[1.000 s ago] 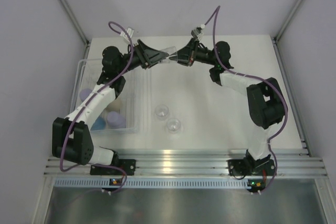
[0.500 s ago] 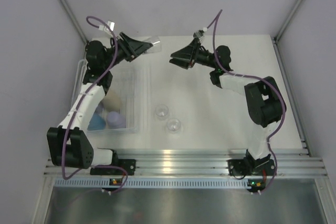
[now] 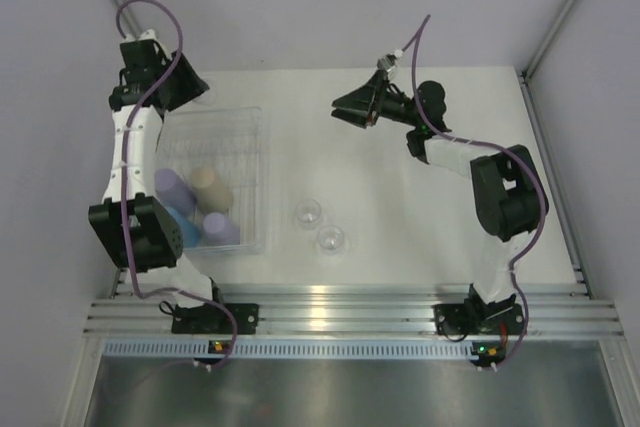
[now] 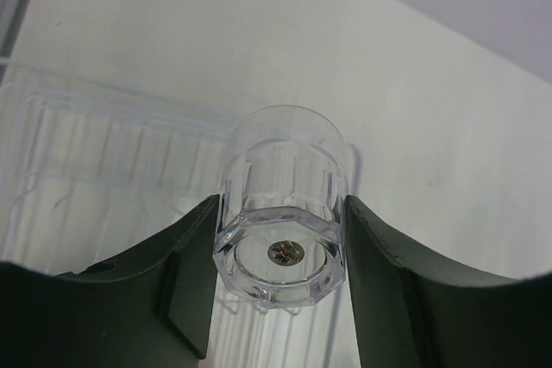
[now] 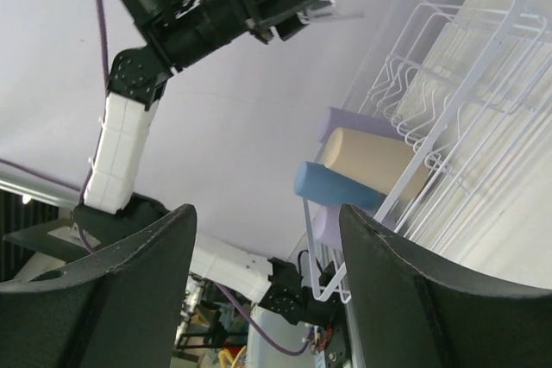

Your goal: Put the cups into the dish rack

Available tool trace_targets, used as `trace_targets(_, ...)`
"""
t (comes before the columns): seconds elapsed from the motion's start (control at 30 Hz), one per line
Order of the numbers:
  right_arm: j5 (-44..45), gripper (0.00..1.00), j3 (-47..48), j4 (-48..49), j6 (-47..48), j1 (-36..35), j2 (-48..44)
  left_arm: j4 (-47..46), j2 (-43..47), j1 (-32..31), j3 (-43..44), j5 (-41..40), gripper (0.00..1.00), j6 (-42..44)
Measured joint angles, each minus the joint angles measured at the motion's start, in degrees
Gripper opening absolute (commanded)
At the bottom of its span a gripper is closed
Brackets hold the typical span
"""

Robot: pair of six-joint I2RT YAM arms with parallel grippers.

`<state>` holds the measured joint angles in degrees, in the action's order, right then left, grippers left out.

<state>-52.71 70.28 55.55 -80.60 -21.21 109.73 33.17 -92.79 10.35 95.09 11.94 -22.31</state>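
My left gripper [image 3: 193, 90] is shut on a clear cup [image 3: 204, 97] and holds it above the far-left corner of the dish rack [image 3: 263, 182]. In the left wrist view the cup [image 4: 285, 187] sits base-first between my fingers [image 4: 185, 286], with the ridged rack [image 4: 95, 144] below. Two lavender cups [image 3: 169, 185] [image 3: 222, 230], a beige cup [image 3: 212, 188] and a blue cup [image 3: 186, 228] lie in the rack. Two clear cups [image 3: 308, 213] [image 3: 330, 239] stand on the table. My right gripper [image 3: 342, 112] is open and empty, raised over the back middle.
The right wrist view looks sideways at the rack [image 5: 448, 84], the tumblers [image 5: 371, 161] in it and the left arm [image 5: 207, 15]. The white table [image 3: 420, 217] is walled on the left, back and right. A metal rail [image 3: 340, 312] runs along the near edge.
Both grippers met at the clear cup at the back middle. The right gripper let go and drew back. The left arm swung left with the cup to over the rack's far-left corner.
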Motion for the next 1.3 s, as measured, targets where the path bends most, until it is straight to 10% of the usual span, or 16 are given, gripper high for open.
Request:
trace_targets(0.53,-2.4,0.67,1.9,-0.6,0.6,2.2,4.8,16.0,-15.6,0.0,12.0,-22.1,0.0,9.7)
trace_targets(1.3,-3.7,0.65,2.8,2.1,-0.6,3.4,6.2,16.4,-28.6,1.8,13.7,-24.9,0.0,10.2)
